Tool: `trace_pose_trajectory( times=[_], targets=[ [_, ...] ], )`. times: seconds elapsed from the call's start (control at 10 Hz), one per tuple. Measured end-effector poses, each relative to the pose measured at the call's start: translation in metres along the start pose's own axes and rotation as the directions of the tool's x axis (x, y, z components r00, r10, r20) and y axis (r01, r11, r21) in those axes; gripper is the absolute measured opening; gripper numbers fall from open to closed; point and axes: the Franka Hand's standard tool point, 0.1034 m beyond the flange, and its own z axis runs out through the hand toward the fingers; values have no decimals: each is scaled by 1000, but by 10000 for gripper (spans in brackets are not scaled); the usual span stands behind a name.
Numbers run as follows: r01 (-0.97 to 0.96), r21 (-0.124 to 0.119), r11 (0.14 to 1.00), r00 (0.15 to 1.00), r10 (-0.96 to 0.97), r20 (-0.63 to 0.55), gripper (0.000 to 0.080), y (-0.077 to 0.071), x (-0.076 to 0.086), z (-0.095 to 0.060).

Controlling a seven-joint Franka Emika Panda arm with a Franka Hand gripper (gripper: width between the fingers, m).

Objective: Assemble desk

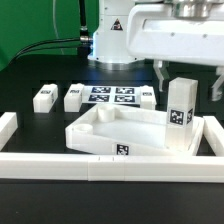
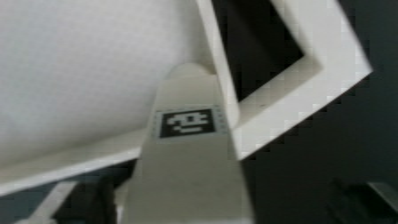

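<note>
One upright leg [image 1: 181, 98] shows its black-and-white tag [image 1: 180, 116] beneath the hand [image 1: 190, 84], spread wide and holding nothing.

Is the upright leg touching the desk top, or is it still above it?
Touching. The exterior view shows it: the upright leg stands with its base on the desk top, at the corner on that view's right, with no gap between them.

Table [image 1: 15, 90]: black | centre: desk top [image 1: 95, 143] | behind it: marker board [image 1: 110, 96], two loose legs [image 1: 43, 96] at the exterior view's left, third leg [image 1: 147, 97] right | edges: border wall [image 1: 60, 166]
</note>
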Motion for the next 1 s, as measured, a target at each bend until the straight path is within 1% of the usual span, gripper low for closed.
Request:
trace_pose_trajectory(
  times=[0.1,0.2,0.3,0.4,0.7,0.8,0.9,1.0],
  targets=[
    [82,7,997,997,-82,-1,617,5,-5,-7],
    [97,13,995,995,-97,2,644,14,-13,-14],
    [93,14,996,996,-93,5,644,19,-16,-16],
    [95,12,995,995,-95,5,648,18,-16,-13],
    [98,13,995,995,-98,4,648,19,-16,-12],
    [109,32,994,994,-108,-14,648,21,-16,-10],
    [119,29,992,993,-119,-11,648,26,-25,-8],
    [188,29,982,982,-188,-27,648,32,-31,-7]
  ],
)
